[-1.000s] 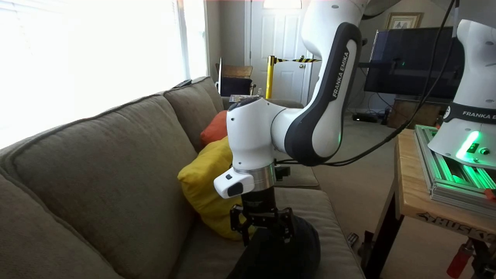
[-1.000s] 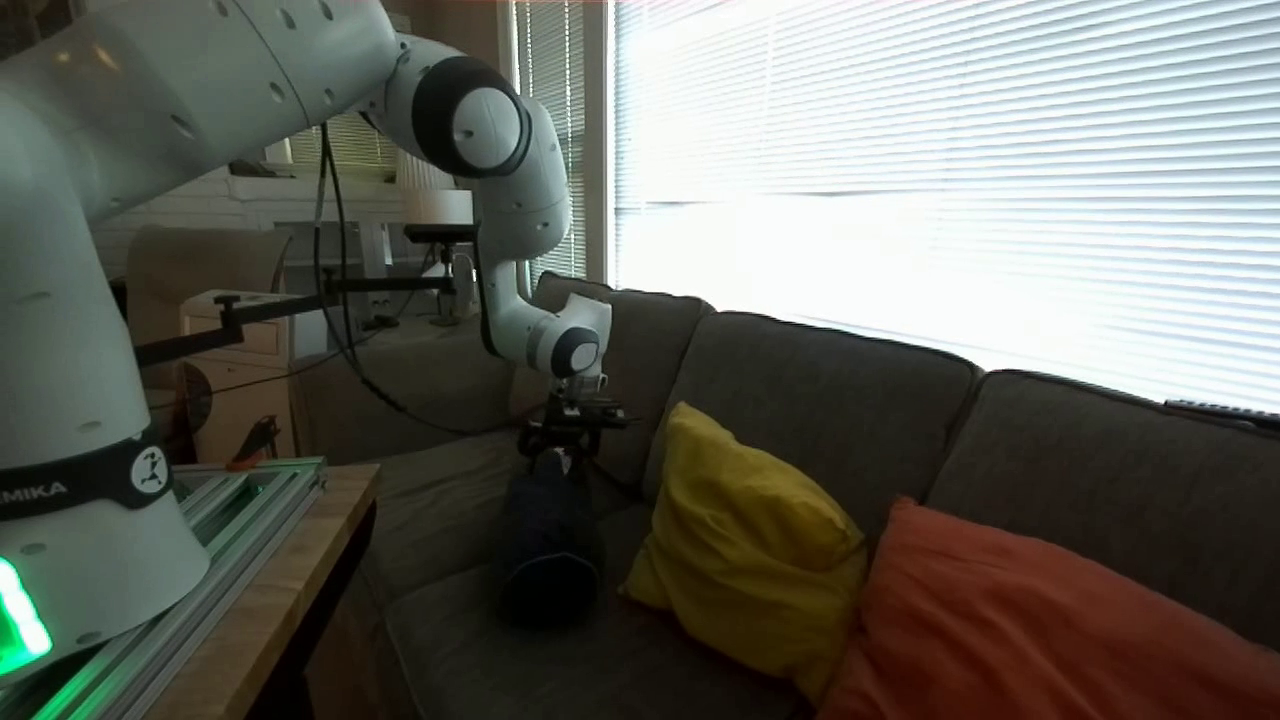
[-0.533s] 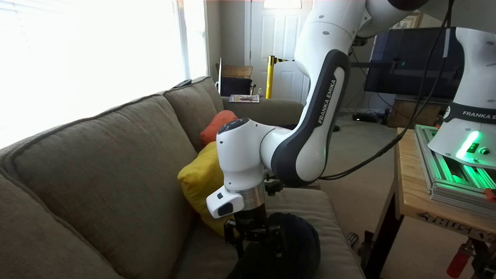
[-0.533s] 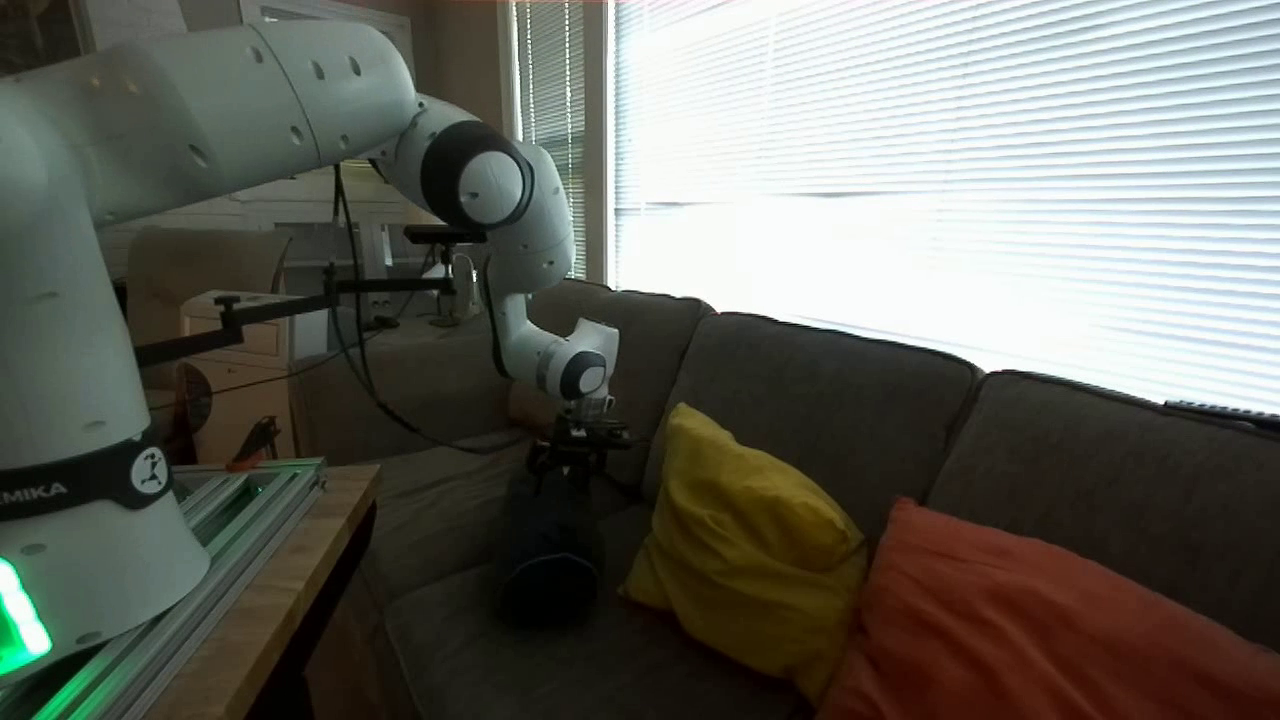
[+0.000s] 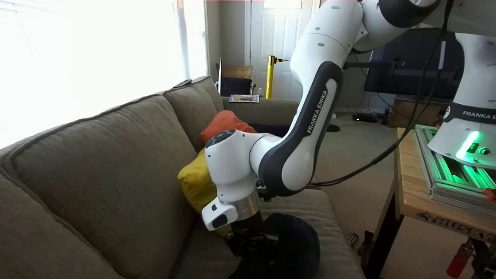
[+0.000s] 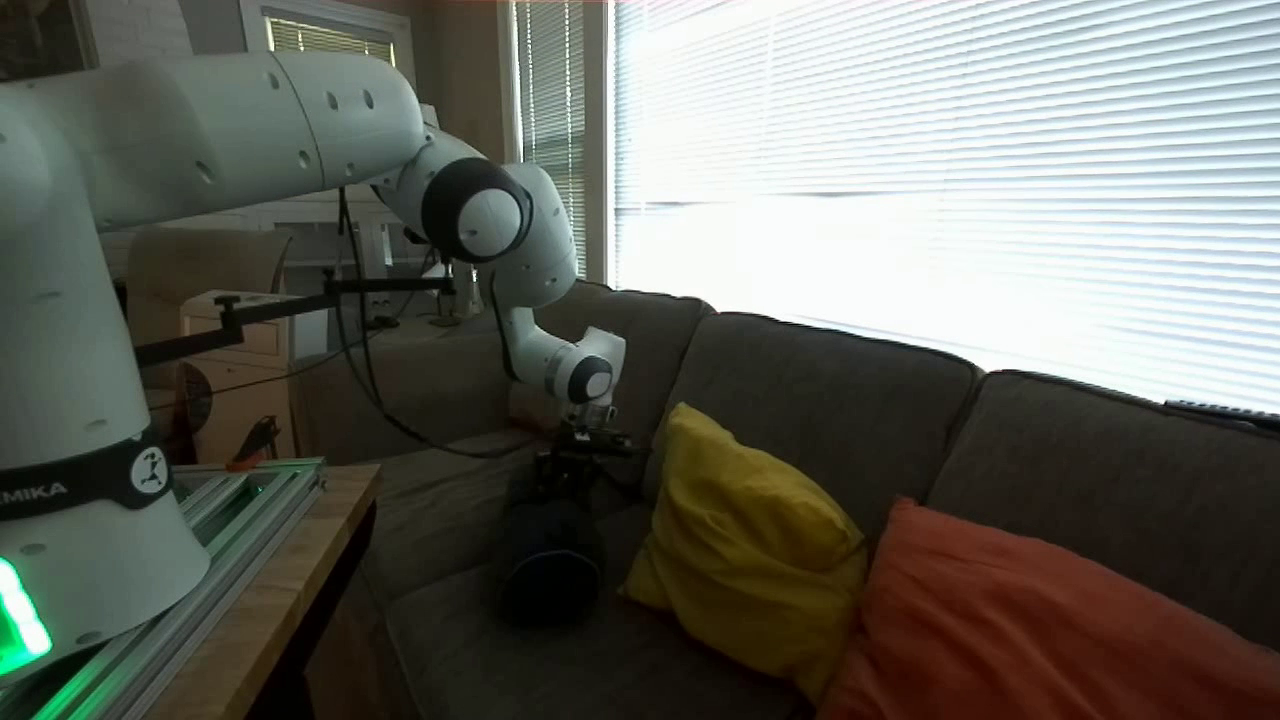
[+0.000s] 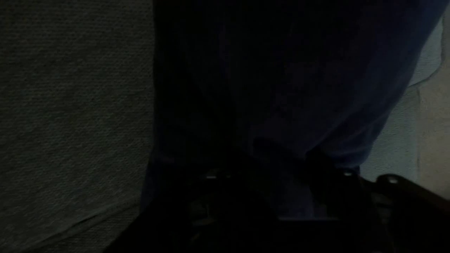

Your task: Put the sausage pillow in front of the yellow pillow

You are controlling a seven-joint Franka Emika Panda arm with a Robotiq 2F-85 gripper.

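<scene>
Your black two-fingered Robotiq gripper [image 5: 255, 257] points down onto the dark navy cylindrical fabric bolster [image 6: 550, 585], the sausage pillow, which lies on the seat [image 6: 460, 630] of the grey-brown upholstered sofa [image 5: 97, 174]. In the wrist view you have the bolster's creased cloth beside and between the fingers [image 7: 332, 186], but it is too dark to tell whether they stand spread or pinch it; in both exterior views the fingertips are lost against the bolster. In an exterior view its round end faces you, and a strip of seat shows between it and the bright yellow puffy square pillow [image 6: 750, 545], which leans against the backrest [image 6: 810, 400]. Just beside that pillow, on the side away from the bolster, rests the orange-red fabric cushion [image 6: 1010, 610]. Your white arm [image 5: 298, 172] reaches over from the wooden-topped workbench [image 5: 410, 186].
</scene>
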